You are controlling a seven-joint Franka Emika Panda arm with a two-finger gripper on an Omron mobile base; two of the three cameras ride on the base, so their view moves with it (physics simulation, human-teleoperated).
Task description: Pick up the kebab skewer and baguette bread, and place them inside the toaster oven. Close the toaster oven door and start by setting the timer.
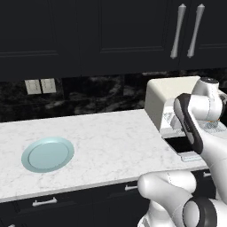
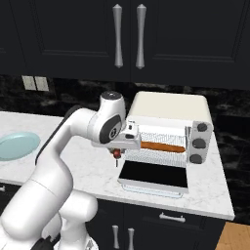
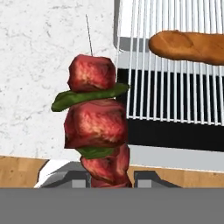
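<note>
My gripper (image 3: 111,179) is shut on the kebab skewer (image 3: 95,122), a thin stick with dark red meat chunks and green pieces. It hangs just off the left front corner of the cream toaster oven (image 2: 168,110). In the right base view the skewer (image 2: 116,155) dangles below the gripper (image 2: 117,150). The toaster oven door (image 2: 154,175) lies folded down, open. The orange-brown baguette bread (image 2: 161,145) rests on the wire rack (image 3: 175,87) inside; in the hand view the baguette (image 3: 188,46) is at upper right. In the left base view my arm covers most of the oven (image 1: 166,95).
A light blue plate (image 1: 48,154) sits bare on the white marble counter (image 1: 111,137), far left of the oven. Dark knobs (image 2: 199,143) line the oven's right panel. Black upper cabinets with silver handles (image 2: 128,36) hang above. Wooden floor (image 3: 22,170) shows past the counter edge.
</note>
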